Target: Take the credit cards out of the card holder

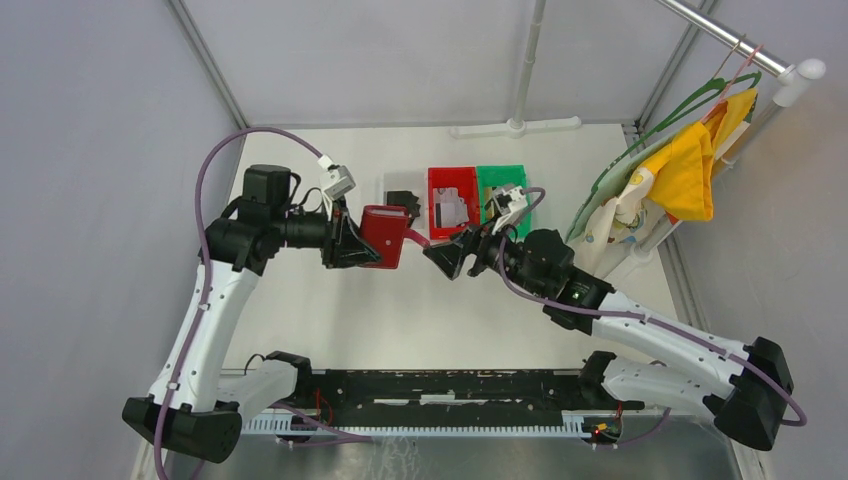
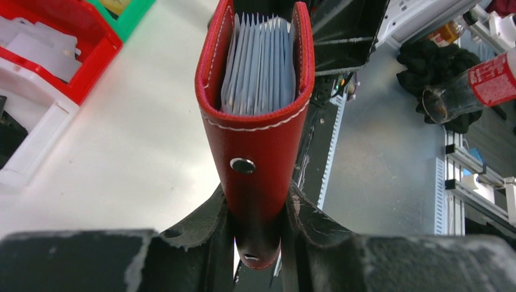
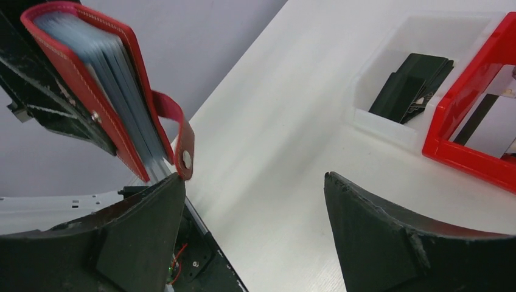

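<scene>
While the left claw clamps the lower end of the red card holder and holds it up off the table, the right claw stands just beside it with its fingers spread wide and nothing between them. From where I stand, the two arms meet over the middle of the table, gripper to gripper, with the card holder between them.

Seen from the left wrist, the card holder is squeezed from both sides by the black fingers. A metal stud shows on its red face, and its open top fans out a packed stack of grey sleeves. I cannot tell whether any cards sit in those sleeves.

Seen from the right wrist, the strap tab hangs loose from the card holder, unfastened, with its snap close to the tip of one black finger; whether they touch I cannot tell.

Farther back on the table a clear tray holds a few dark cards. Right next to it is a red bin with pale flat pieces inside, and a green bin sits against the red one. A yellow garment hangs off to the right.
</scene>
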You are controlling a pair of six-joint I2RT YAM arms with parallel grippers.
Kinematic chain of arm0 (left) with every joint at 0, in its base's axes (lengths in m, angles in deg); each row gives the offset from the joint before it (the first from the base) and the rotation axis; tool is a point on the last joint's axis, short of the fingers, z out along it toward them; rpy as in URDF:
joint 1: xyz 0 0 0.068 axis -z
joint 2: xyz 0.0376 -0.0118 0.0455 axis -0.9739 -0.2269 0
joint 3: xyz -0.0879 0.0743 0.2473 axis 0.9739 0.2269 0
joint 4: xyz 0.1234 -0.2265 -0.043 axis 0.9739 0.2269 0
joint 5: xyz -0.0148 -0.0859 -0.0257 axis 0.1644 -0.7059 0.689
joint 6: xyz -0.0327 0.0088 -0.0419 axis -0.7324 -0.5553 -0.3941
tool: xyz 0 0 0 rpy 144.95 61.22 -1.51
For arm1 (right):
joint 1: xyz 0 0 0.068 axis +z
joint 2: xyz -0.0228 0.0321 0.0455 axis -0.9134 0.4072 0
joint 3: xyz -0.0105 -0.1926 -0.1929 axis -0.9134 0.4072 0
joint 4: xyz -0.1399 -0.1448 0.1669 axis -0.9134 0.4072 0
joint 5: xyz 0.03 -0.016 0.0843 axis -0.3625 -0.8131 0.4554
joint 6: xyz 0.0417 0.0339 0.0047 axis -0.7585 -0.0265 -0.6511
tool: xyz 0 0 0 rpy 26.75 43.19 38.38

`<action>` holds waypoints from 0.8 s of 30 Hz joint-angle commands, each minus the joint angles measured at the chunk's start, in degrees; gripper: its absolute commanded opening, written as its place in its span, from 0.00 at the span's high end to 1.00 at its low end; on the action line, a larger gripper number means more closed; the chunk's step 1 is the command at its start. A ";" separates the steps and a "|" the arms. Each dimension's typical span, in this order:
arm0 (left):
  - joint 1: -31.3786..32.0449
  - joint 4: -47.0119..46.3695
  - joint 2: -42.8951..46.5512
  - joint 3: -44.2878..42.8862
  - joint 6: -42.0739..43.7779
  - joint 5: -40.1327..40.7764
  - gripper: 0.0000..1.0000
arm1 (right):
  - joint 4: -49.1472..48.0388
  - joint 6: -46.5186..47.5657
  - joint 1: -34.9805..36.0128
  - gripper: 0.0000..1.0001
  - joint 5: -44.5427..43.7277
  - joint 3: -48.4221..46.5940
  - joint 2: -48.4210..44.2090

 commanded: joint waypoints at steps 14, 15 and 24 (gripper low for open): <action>0.19 -27.82 3.07 -2.19 -30.31 -5.03 0.98 | -43.30 -6.72 0.89 0.12 0.49 10.29 -1.80; 0.19 -29.39 3.22 -2.33 -31.51 -5.11 0.98 | -46.01 -6.91 1.19 0.12 0.49 10.64 -1.32; 0.19 -34.05 2.45 -6.15 -36.98 -8.54 0.98 | -53.02 0.88 7.20 0.12 -4.17 7.63 3.49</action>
